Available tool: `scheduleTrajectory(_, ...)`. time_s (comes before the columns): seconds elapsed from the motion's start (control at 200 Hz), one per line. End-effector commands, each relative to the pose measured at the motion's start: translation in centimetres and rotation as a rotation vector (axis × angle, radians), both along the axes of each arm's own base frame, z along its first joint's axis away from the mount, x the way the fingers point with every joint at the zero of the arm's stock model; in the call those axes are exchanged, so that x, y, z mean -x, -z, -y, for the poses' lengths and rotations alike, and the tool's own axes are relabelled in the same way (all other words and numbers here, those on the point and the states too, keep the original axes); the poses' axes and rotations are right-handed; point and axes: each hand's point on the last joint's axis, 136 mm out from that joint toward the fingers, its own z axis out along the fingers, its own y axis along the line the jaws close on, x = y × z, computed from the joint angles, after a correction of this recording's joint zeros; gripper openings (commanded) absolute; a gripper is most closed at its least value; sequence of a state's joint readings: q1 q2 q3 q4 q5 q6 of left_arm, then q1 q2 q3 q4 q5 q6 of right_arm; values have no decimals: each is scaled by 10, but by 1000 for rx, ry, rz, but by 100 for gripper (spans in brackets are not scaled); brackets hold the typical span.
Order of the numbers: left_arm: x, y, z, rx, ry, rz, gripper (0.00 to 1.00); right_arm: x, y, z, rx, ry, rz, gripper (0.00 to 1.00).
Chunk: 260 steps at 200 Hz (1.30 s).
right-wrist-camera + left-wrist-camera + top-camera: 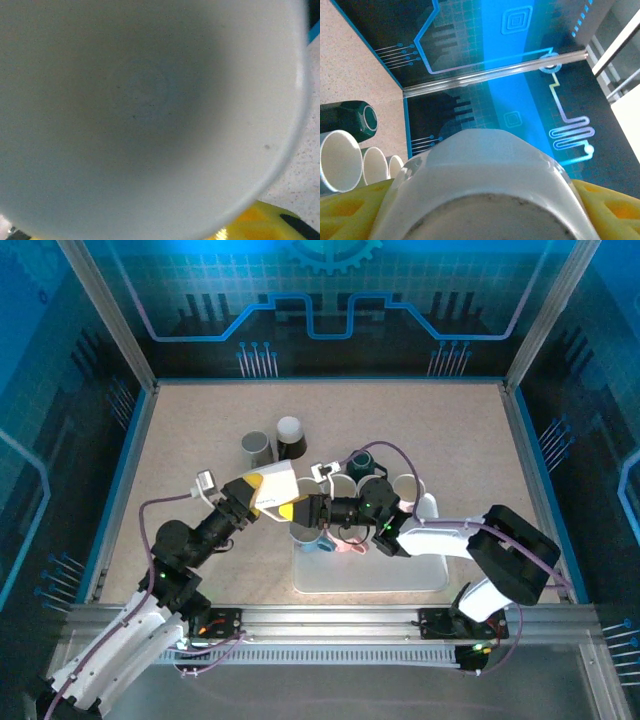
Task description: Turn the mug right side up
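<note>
A white mug [275, 488] hangs above the table's middle, lying on its side between the yellow fingers of my left gripper [272, 496]. In the left wrist view the mug [485, 175] has its base towards the camera, with a yellow finger [350, 210] on each flank and the left gripper [485, 205] shut on it. My right gripper [312, 510] is right at the mug's open mouth. The right wrist camera looks straight into the mug's pale inside [150, 100], which hides how the right jaws stand.
A grey mug [256, 448] and a black cup [290, 440] stand behind. A dark green mug [362, 464] and white mugs [405, 488] stand at the right. A light blue mug [310, 537] and a pink one [350, 543] sit on the white tray [370, 570].
</note>
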State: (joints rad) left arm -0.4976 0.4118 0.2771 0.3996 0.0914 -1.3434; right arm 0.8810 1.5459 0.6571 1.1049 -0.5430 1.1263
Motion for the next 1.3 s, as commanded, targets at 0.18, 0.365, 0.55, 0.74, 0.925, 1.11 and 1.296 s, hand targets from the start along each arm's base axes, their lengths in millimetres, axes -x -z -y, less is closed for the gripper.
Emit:
scheduleTrajectory(0.18,13,-13,4,-16,49,58,80,2,-27,9,-21,55,78,2)
scheduleTrajectory(0.365,19,-9,-3,-135,16,50,99,3,-20,29,125,143,142,0)
scheduleTrajectory(0.55,38,-17,-18,-386,-23,98,99,15,-27,64,228,218,207,0)
scheduleTrajectory(0.74,52,-19,-26,-590,-17,145,99,35,-34,120,431,314,330,0)
scheduleTrajectory(0.925,51,-21,-33,-681,-51,188,99,52,-34,188,720,384,413,0)
scheduleTrajectory(1.11,43,-18,-28,-725,-47,208,99,66,-19,241,985,394,405,0)
scheduleTrajectory(1.296,35,-14,-20,-729,-26,206,99,69,-8,261,1100,432,383,0)
